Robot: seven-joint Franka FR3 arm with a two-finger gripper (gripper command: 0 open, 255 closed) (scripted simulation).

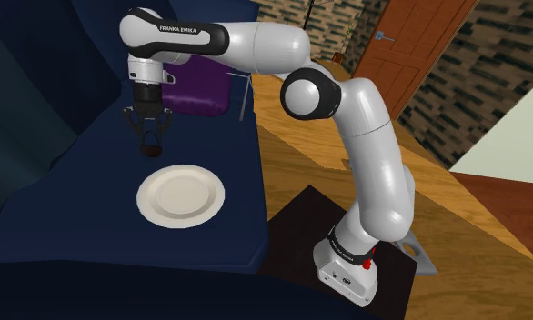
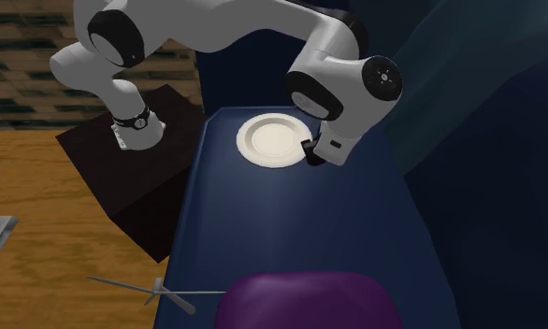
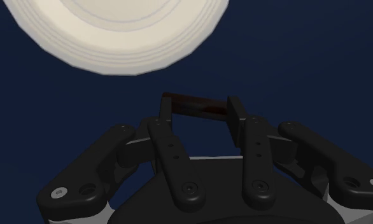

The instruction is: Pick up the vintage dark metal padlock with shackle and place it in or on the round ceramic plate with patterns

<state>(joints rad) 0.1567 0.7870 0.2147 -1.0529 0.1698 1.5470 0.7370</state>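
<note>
padlock clamped in the gripper, short of the plate

the gripper [image 1: 149, 135] hangs over the blue top [image 1: 74, 191], its fingers [image 3: 168, 130] narrowed onto the padlock [image 3: 195, 105], a dark brownish bar pinched between the tips. the pale plate [image 1: 181, 195] lies below and just ahead of the fingertips, apart from the padlock.
</note>
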